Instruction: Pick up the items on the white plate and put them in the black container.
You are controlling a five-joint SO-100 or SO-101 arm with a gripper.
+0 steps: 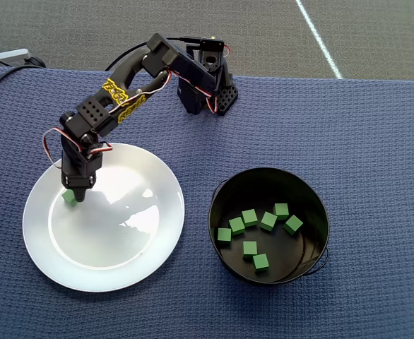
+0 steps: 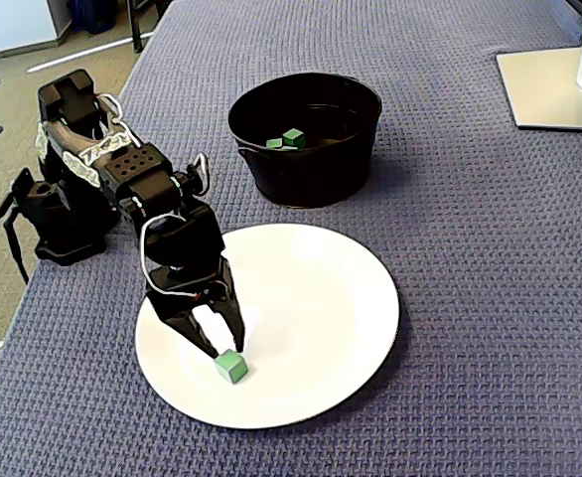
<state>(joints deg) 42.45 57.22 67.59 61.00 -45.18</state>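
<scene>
One camera looks straight down; the other looks down at an angle across the white plate (image 2: 351,298), toward the black container (image 2: 306,149); both share them

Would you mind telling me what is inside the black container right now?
In the overhead view, the black container holds eight green cubes on its floor. In the fixed view its near wall hides most, leaving only two visible.

A blue-grey woven cloth (image 1: 376,141) covers the table across both views. In the fixed view's upper right corner stands a grey monitor base (image 2: 554,84). Beyond the cloth, the overhead view's top shows grey carpet crossed by a white line (image 1: 318,37).
</scene>
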